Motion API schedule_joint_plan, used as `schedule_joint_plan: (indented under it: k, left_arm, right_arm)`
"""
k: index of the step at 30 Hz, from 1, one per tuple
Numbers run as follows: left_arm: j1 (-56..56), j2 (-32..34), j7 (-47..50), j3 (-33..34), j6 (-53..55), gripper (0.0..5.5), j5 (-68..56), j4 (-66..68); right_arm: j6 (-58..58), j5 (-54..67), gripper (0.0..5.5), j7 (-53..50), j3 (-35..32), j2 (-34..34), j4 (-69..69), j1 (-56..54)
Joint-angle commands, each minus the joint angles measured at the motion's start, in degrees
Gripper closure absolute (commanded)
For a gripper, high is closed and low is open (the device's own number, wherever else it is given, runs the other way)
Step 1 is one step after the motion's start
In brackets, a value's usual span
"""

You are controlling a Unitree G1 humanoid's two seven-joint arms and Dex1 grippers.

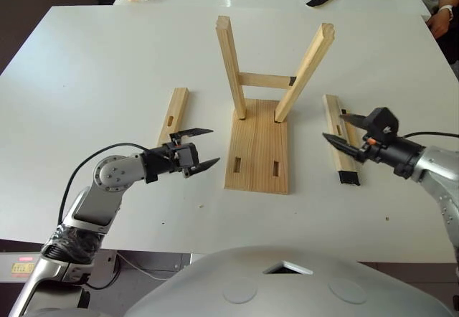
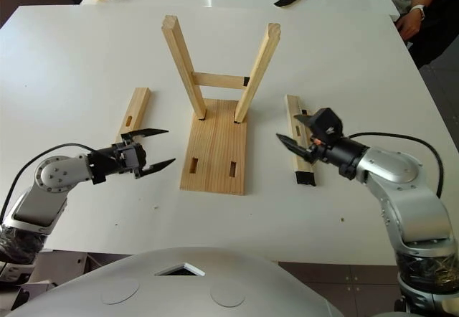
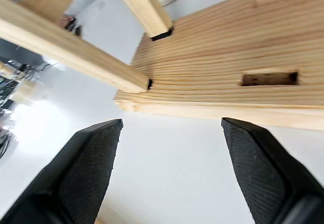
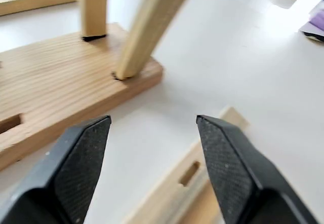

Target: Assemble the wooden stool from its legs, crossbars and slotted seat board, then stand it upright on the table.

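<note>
Fingers first: the left fingers [image 1: 191, 133] are spread wide and hold nothing, hovering low over the counter [image 1: 107, 59] at about 8 o'clock from the seat board [image 1: 256, 145]. The right fingers [image 1: 338, 145] are apart and empty as well, at 3 o'clock from the board, right over the second loose leg [image 1: 336, 134].

The seat board lies flat mid-counter. Two standing legs [image 1: 231, 66] rise from its 12 o'clock end, splaying outward and tied by a crossbar [image 1: 264, 80]. The two empty slots [image 1: 237, 164] at the 6 o'clock end wait for the other pair. One loose leg [image 1: 174, 107] lies flat at 10 o'clock from the board. The second lies at 3 o'clock with a dark end toward 6 o'clock (a further bar may lie tight against it; I cannot tell).

These look like light, stiff, dry softwood parts with a grainy, unpolished face, so the textured pads should bite well and nothing should flex or crush. I would take each loose leg about mid-length, across its narrow faces, clear of the mortise hole and the tenon end that must enter the board. The half-built frame is probably top-heavy, and its push-fit joints could rock, so pressing a new leg in likely calls for the other fingers to steady the board's edge.
</note>
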Motion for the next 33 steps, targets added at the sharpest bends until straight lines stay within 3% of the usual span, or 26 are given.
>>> schedule_joint_plan:
  k: [1, 8, 15, 24, 33]
  left_arm:
    - [1.0, -2.2, 3.9, 5.5, 8.6, 1.87, -7.0, -5.6]
    - [4.4, -4.8, 7.8, 6.9, 14.2, 1.87, -8.7, -11.0]
    - [3.9, -6.2, 8.6, 6.1, 14.7, 1.87, -7.8, -10.9]
    - [2.2, -6.2, 7.7, 4.6, 13.9, 1.87, -6.8, -9.9]
    - [1.8, -5.9, 6.8, 4.4, 13.8, 1.87, -6.6, -9.7]
  right_arm:
    - [12.3, 1.1, 2.37, -5.4, -1.2, 0.9, 0.4, -2.6]
    - [21.1, 1.0, 2.37, -8.8, 0.0, 1.3, -1.2, -4.5]
    - [16.8, -2.8, 2.37, -11.1, 1.4, 2.0, 4.0, -5.8]
    - [3.7, -12.0, 2.37, -12.6, 9.4, 1.7, 8.5, -1.5]
    - [1.9, -13.1, 2.37, -11.7, 9.9, 3.9, 8.1, 1.0]
